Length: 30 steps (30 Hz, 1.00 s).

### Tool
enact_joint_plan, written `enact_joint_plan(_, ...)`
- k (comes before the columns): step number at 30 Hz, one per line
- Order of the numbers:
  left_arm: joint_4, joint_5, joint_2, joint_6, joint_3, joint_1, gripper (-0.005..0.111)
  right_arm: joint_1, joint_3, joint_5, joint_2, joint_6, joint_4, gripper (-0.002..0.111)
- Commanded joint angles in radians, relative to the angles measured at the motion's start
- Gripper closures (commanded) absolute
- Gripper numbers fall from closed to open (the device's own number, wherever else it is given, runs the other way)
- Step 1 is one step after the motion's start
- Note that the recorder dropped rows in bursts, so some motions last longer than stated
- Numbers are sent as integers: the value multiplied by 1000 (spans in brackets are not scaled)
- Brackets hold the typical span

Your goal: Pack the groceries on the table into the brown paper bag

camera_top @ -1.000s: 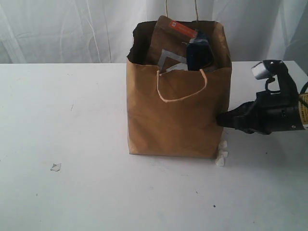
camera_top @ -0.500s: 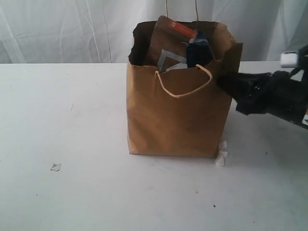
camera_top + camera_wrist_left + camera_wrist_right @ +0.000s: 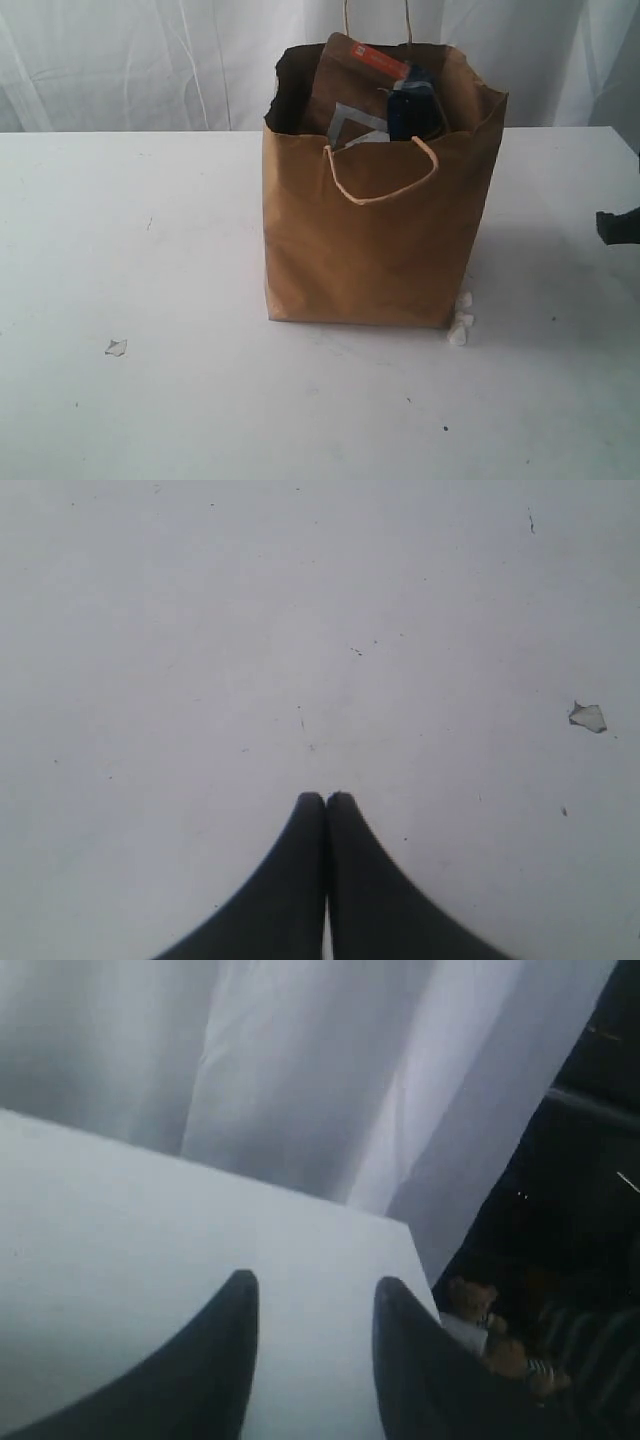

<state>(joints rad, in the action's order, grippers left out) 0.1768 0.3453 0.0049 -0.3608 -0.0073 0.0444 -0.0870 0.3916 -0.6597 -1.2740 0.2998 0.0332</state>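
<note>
The brown paper bag (image 3: 370, 240) stands upright in the middle of the white table (image 3: 150, 260). Groceries stick out of its open top: a brown foil pouch (image 3: 345, 80) with an orange-red strip, a dark packet (image 3: 414, 102) and a grey-white pack (image 3: 356, 126). What lies deeper in the bag is hidden. My right gripper (image 3: 312, 1285) is open and empty over the table's far right corner; only a dark tip of that arm (image 3: 618, 227) shows at the exterior view's right edge. My left gripper (image 3: 326, 798) is shut and empty, just above bare tabletop.
A tiny pale flake (image 3: 116, 347) lies on the table at the front left, also seen near the left gripper as the flake (image 3: 587, 717). Small white scraps (image 3: 461, 322) sit at the bag's bottom right corner. White curtains (image 3: 150, 60) hang behind the table.
My right arm has risen from the bag's lower right side to its rim, then drawn back to the right edge of view. The bag's right rim now leans outward.
</note>
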Motion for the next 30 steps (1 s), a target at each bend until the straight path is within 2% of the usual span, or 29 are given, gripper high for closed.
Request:
enact_joint_plan(1, 0, 39, -5, -1, 7, 3, 107, 12, 151, 390, -5, -108, 56, 71)
enact_joint_plan(4, 0, 39, -5, -1, 7, 3, 107, 64, 282, 762, -38, -138, 80, 71)
enact_joint_plan(8, 0, 39, -5, -1, 7, 3, 107, 157, 484, 1237, -80, 91, -10, 71)
enact_joint_plan(13, 0, 39, -5, -1, 7, 3, 107, 216, 666, 1568, -209, 349, -241, 72)
enact_joint_plan(15, 0, 39, -5, -1, 7, 3, 107, 227, 677, 1596, -279, 439, -251, 72)
enact_joint_plan(18, 0, 39, -5, -1, 7, 3, 107, 227, 677, 1541, -357, 627, -247, 72)
enact_joint_plan(24, 0, 39, -5, -1, 7, 3, 107, 227, 677, 1440, -433, 761, -245, 72)
enact_joint_plan(30, 0, 39, -5, -1, 7, 3, 107, 227, 677, 1281, -476, 1028, -267, 71)
